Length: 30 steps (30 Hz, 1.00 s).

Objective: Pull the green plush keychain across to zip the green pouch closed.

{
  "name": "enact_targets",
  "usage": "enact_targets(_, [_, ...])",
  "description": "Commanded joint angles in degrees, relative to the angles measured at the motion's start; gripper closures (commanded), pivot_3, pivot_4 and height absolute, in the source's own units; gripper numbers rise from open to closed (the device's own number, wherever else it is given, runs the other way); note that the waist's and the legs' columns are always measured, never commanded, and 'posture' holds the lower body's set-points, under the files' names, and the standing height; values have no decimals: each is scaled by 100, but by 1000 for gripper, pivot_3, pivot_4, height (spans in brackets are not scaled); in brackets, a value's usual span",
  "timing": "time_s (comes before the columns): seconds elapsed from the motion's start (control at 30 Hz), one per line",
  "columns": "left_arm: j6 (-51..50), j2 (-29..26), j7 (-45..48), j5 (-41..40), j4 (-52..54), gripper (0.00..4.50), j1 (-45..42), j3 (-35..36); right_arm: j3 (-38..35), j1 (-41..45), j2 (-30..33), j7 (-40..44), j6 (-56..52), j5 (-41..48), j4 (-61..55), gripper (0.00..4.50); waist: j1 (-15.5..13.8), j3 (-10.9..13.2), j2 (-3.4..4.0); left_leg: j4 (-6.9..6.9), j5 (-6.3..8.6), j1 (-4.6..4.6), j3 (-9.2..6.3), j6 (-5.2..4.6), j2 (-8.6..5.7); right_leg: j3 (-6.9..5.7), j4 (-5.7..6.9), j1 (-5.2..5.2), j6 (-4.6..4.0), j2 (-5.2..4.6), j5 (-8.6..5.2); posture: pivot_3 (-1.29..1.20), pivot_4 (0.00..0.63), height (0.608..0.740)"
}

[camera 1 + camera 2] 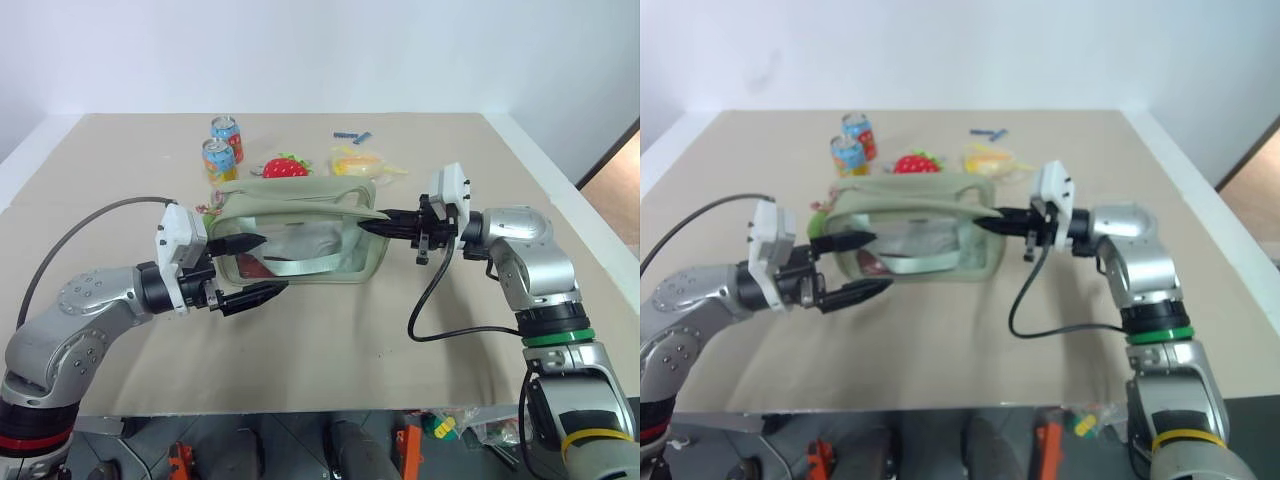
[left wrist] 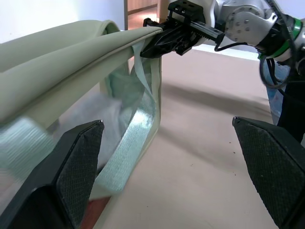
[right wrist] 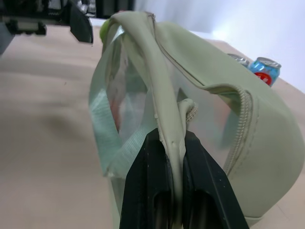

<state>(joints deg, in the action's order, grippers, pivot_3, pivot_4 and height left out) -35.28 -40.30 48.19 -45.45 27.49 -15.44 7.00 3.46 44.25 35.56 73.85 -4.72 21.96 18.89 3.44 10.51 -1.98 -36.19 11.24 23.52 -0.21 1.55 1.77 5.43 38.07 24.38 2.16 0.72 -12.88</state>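
Observation:
The green pouch point(image 1: 300, 195) stands in the middle of the table, with a sage-green top and clear window sides. My right gripper point(image 1: 366, 228) is at its right end, shut on a strip of the pouch's top fabric point(image 3: 172, 129) and holding it taut. At the pouch's left end my left gripper point(image 1: 272, 265) stands open, one finger point(image 1: 245, 242) in front of the window and the other lower, gripping nothing. The green plush keychain point(image 1: 211, 209) peeks out as a lime-green fuzzy bit at the pouch's left end, mostly hidden behind my left wrist.
Two soda cans point(image 1: 222, 148), a red strawberry toy point(image 1: 285, 167), a yellow item in clear wrapping point(image 1: 358, 160) and a small blue piece point(image 1: 352, 134) lie behind the pouch. A black cable point(image 1: 440, 330) loops on the table by my right arm.

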Motion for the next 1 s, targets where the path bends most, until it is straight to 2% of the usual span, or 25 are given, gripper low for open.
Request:
enact_targets(0.03, [3, 9, -106, -82, 190, 0, 40, 164, -155, 258, 102, 464, 714, -138, 526, 4451, 0, 0, 0, 0, 0, -1, 0, 0, 0, 0, 0, -1, 0, 0, 0, 0, 150, 740])
enact_targets(0.23, [-472, -41, -766, -455, 276, 0, 10, 600, -165, 161, 61, 493, 765, -134, 473, 4451, -2, 0, 0, -2, 0, -2, 0, 0, 0, 2, 0, -3, 4, -1, 2, 0, 150, 740])
enact_targets(0.47, [-322, -156, -1237, -368, 532, 0, 529, 1522, -287, -210, 97, 141, 195, 1, -104, 4451, -1, 0, 0, -2, 0, -5, -1, 0, 1, 1, 2, -4, 1, -2, 1, 0, 150, 740])
enact_targets(0.57, [-222, -192, -1170, -289, 259, 0, 733, 1830, -293, -270, 127, 155, 172, -33, -182, 4451, -4, 0, 0, -3, 0, -6, -1, 0, 0, 0, 2, -5, 1, -2, 1, 0, 150, 740])
enact_targets(0.73, [49, -266, -901, 52, -344, 0, 695, 1726, -280, -226, 168, 162, 271, -119, -131, 4451, -7, 0, 0, -11, -1, -10, 2, 0, 0, 0, 2, -9, -23, -2, -8, 0, 150, 740])
enact_targets(0.97, [181, 44, -704, 203, -980, 0, 367, 1273, -280, -270, 210, 129, 402, -203, -160, 4451, -16, 0, 0, -12, 0, -8, 8, 1, 0, 5, 1, -9, -14, -3, -3, 0, 150, 740])
enact_targets(1.0, [200, 68, -668, 225, -1036, 258, 346, 1243, -289, -296, 219, 124, 394, -197, -189, 4483, -16, 0, 0, -12, 0, -8, 7, 1, 0, 4, 1, -9, -1, -3, 5, 0, 150, 740])
